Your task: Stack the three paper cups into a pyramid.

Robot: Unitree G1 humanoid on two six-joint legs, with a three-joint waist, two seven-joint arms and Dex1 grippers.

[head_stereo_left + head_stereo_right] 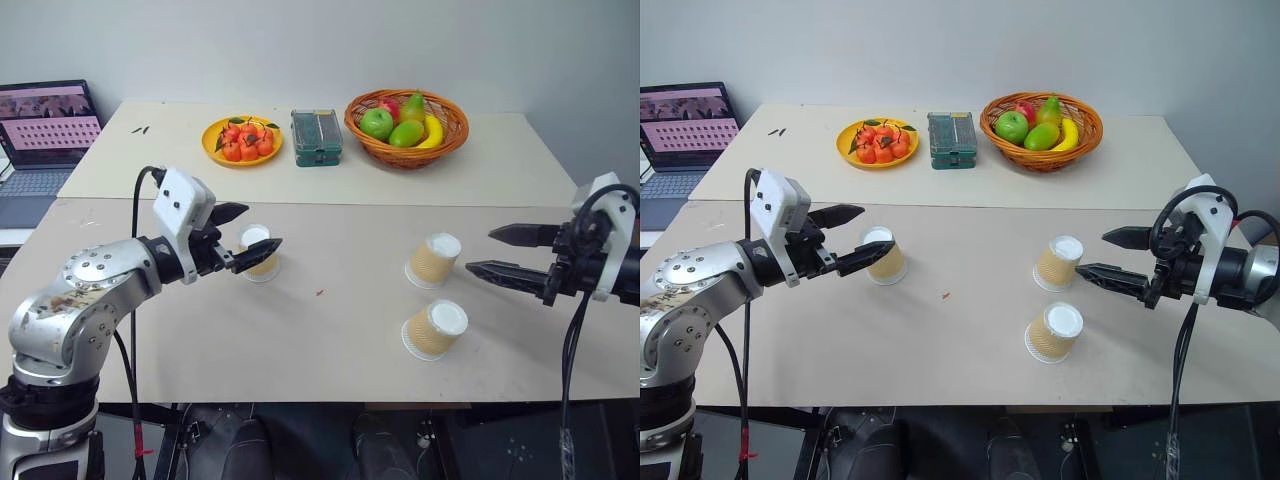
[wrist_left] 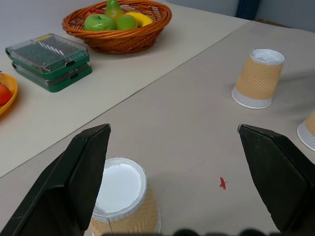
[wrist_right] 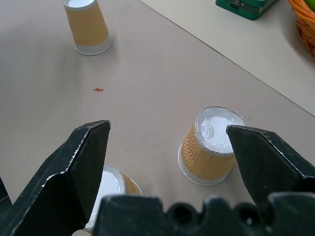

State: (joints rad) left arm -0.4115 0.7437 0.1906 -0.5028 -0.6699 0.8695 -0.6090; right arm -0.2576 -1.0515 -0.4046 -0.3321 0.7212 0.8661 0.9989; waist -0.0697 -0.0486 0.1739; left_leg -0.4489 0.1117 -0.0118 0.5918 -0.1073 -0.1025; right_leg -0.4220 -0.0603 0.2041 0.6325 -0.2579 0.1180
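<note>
We've stacked nothing: three paper cups [image 1: 433, 260] stand apart, left gripper [image 1: 250, 233] and right gripper [image 1: 492, 251] wide open, empty.

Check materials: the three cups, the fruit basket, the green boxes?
Cups: likely paper, matte tan ribbed sleeves, white bases facing up, all upside down. Fruit basket: woven wicker or rattan by its visible weave, orange-brown, slight sheen. Green boxes: probably hard plastic, two stacked, with clear glossy lids; contents too small to tell.
</note>
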